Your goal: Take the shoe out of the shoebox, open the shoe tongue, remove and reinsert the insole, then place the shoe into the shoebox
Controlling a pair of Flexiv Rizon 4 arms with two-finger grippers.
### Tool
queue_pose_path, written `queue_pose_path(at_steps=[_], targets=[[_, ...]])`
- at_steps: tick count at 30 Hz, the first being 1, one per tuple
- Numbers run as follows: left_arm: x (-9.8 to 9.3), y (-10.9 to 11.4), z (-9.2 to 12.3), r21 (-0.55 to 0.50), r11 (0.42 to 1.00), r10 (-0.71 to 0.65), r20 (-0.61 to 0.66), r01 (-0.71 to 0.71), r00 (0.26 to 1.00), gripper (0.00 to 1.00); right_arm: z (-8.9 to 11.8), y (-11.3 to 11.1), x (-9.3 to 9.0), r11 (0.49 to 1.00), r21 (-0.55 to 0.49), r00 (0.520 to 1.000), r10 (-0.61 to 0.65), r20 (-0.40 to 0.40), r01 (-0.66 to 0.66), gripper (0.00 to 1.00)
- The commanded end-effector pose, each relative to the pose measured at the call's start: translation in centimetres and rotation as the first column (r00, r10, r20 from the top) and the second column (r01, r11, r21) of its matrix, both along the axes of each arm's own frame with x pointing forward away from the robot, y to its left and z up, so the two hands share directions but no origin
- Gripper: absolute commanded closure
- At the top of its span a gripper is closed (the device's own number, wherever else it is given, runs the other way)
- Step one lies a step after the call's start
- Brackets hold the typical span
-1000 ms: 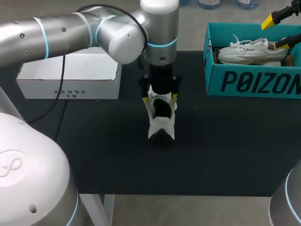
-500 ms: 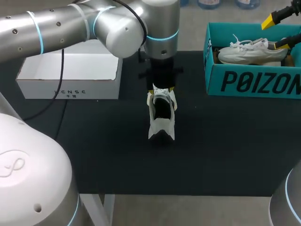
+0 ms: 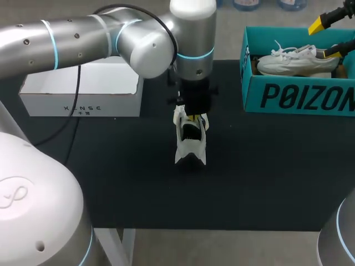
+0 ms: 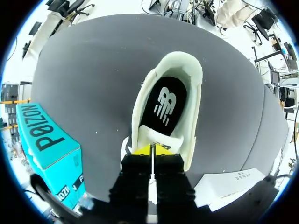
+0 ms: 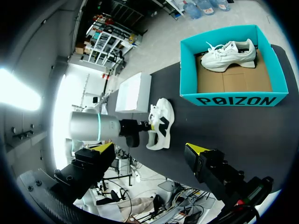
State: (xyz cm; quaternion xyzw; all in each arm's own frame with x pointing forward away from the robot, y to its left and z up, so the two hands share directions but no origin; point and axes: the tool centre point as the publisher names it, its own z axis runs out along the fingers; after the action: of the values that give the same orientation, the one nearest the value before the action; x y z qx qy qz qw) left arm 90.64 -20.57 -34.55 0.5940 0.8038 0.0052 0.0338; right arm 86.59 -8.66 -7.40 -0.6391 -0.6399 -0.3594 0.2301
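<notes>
The white shoe sits mid-counter with my left pincer closed on its tongue from above, a white box near it by the far left edge, and the teal shoebox, holding a second shoe, at the far right corner below my wide-open right pincer.

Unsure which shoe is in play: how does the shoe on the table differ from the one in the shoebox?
The shoe on the table stands on the black mat, the boxed shoe inside the teal shoebox. The left gripper pinches the table shoe's tongue; nothing touches the boxed shoe. Both are white sneakers.
</notes>
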Motion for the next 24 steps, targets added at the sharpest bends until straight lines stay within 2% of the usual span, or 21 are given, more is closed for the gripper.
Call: queue_pose_path(at_steps=[1,3,20,21,22,24], targets=[[0.0,0.2,2.1,-0.013,1.000,0.006,-0.012,-0.006,1.000,1.00,0.0,0.0,0.0,1.000,-0.002,1.000,0.000,-0.001,0.000,0.00],[-0.2,0.8,3.2,-0.038,0.999,0.014,-0.024,-0.015,1.000,1.00,0.0,0.0,0.0,1.000,-0.002,1.000,0.000,-0.001,0.000,0.00],[-0.2,0.8,3.2,-0.038,0.999,0.014,-0.024,-0.015,1.000,1.00,0.0,0.0,0.0,1.000,-0.002,1.000,0.000,-0.001,0.000,0.00],[-0.9,1.3,3.3,-0.055,0.991,0.122,-0.023,-0.123,0.992,1.00,0.0,0.0,0.0,1.000,-0.002,1.000,0.000,-0.001,0.000,0.00],[-1.5,1.5,3.2,0.012,0.959,0.285,-0.049,-0.285,0.957,1.00,0.0,0.0,0.0,1.000,-0.002,1.000,0.000,-0.001,0.000,0.00],[-3.3,1.6,3.6,0.006,0.884,0.467,-0.019,-0.467,0.884,1.00,0.0,0.0,0.0,1.000,-0.002,1.000,0.000,-0.001,0.000,0.00]])
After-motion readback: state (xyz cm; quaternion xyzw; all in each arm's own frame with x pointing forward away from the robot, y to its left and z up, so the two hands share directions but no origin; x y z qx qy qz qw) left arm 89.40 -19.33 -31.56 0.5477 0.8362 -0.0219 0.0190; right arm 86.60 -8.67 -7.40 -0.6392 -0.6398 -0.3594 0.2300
